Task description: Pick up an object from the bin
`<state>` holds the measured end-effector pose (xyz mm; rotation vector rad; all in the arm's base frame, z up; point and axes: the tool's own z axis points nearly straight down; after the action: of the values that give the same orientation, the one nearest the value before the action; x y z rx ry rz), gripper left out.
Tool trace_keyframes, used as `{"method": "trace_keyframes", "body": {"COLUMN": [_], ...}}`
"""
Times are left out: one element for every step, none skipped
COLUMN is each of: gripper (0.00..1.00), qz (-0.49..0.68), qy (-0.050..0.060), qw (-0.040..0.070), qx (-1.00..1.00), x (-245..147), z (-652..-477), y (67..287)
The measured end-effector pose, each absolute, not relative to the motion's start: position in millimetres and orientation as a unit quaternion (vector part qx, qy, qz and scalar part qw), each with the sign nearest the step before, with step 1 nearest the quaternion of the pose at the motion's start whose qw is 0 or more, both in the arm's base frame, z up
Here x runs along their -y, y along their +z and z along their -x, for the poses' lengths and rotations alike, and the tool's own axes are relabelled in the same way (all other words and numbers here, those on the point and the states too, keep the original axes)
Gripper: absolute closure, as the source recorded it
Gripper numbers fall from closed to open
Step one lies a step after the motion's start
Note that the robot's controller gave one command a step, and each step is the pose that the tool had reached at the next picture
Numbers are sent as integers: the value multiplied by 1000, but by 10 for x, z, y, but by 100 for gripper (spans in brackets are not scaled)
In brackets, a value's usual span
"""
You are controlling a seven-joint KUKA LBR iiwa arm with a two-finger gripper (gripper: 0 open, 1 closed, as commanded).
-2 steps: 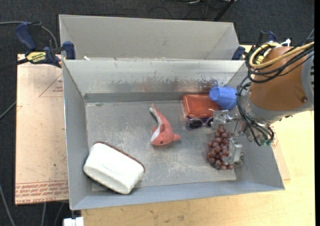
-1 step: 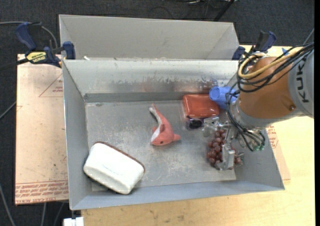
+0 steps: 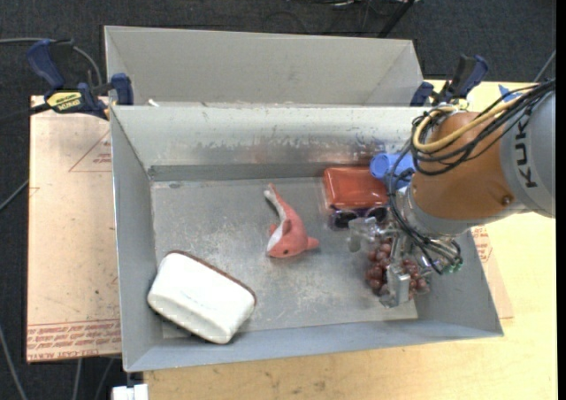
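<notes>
In the bin (image 3: 133, 239) lies one pink dolphin toy (image 3: 287, 234). Left and in front of it is one white cushioned block (image 3: 202, 297). Right and behind it is one red block (image 3: 354, 186). Farther right, the jaws hang over one dark-red berry bunch (image 3: 378, 267). How wide the jaws stand, I cannot tell.

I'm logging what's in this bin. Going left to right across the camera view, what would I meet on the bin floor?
White rounded case → pink fish-shaped toy → red block → gripper, down at the right end.
</notes>
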<state>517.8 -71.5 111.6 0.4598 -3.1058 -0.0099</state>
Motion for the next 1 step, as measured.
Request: {"method": "trace_keyframes", "body": {"gripper": [0], "qz": [-208], "qy": [-1], "qw": [0], "qx": [978], "x": [930], "z": [-5367], "y": [873]}}
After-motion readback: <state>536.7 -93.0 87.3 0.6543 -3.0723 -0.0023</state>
